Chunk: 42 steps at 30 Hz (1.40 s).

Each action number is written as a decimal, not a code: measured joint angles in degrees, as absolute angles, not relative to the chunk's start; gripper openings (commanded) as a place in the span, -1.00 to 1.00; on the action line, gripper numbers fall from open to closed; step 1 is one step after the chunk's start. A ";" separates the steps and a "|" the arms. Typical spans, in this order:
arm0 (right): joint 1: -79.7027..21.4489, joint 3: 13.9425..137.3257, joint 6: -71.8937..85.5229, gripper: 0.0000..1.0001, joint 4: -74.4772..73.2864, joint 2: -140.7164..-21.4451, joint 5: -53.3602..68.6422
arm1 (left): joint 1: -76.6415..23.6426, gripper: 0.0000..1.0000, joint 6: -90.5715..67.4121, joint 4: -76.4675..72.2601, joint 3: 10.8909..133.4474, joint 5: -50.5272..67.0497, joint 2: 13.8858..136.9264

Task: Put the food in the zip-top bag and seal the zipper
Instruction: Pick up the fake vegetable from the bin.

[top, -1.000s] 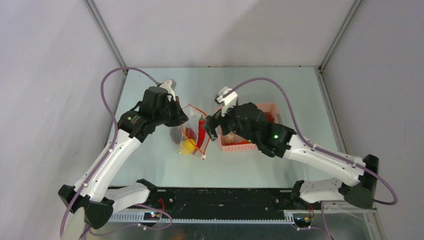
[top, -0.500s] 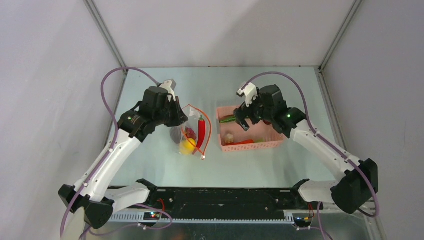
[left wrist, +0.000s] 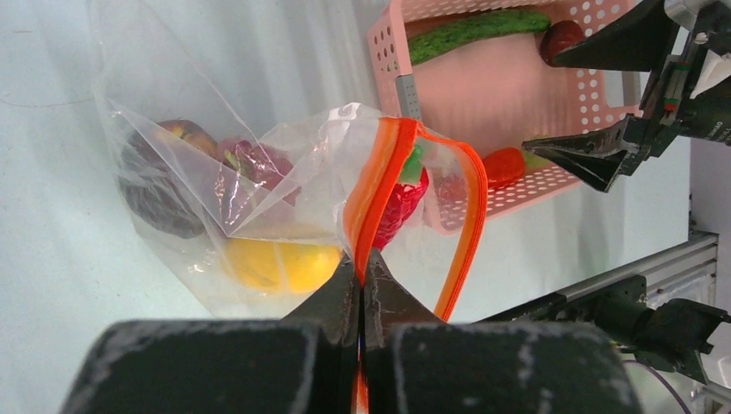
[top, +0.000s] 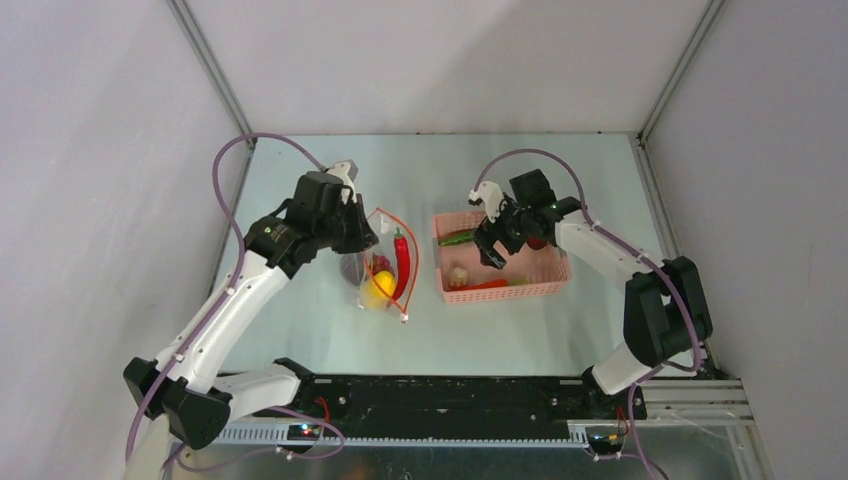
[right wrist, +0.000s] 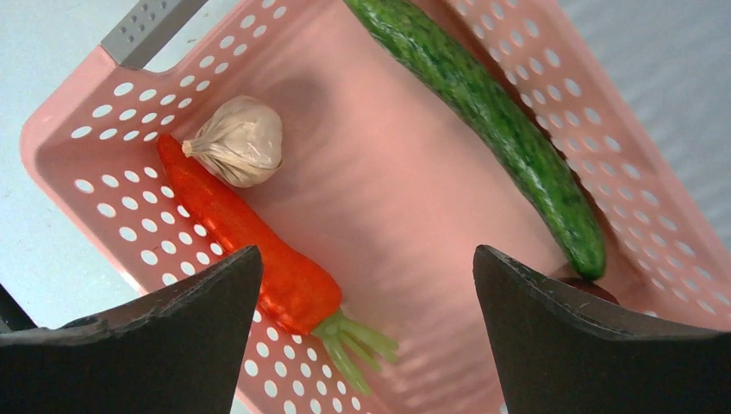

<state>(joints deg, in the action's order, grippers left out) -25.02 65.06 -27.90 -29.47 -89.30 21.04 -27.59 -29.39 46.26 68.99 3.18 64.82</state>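
The clear zip-top bag (top: 372,275) lies left of centre with its mouth held open. My left gripper (left wrist: 362,264) is shut on the orange zipper (left wrist: 470,216) strip. Inside the bag are a yellow fruit (left wrist: 280,263), a dark round fruit (left wrist: 159,203), a grape bunch (left wrist: 259,159) and a red chili (top: 402,262). My right gripper (right wrist: 366,259) hangs open over the pink basket (top: 500,293), with nothing between its fingers. Below it lie an orange-red carrot (right wrist: 250,241), a garlic bulb (right wrist: 237,142) and a long green cucumber (right wrist: 491,112).
The basket's grey handle (right wrist: 142,26) is at its left end, towards the bag. A dark red piece (right wrist: 586,286) peeks out beside the cucumber's tip. Grey walls close in the table on three sides, and a black rail (top: 440,395) runs along the near edge.
My right gripper has swung from the bag's mouth rightwards to above the basket, still open. The left gripper has kept its hold on the zipper strip, barely moving.
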 measured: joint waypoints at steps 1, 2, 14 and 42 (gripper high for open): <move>-25.02 65.39 -28.29 0.91 -29.71 -90.00 21.45 | -27.59 -1.00 -29.34 46.37 68.99 3.16 64.99; -25.02 65.84 -28.73 0.89 -29.91 -90.96 21.93 | -27.59 -1.00 -29.30 46.54 68.99 3.16 65.14; -26.59 70.00 -32.10 0.84 -32.32 -99.79 21.26 | -27.59 -1.00 -28.45 46.68 68.99 2.57 65.19; -29.02 71.13 -35.64 0.83 -33.65 -107.22 7.40 | -27.59 -1.00 -27.99 46.83 68.99 2.57 65.19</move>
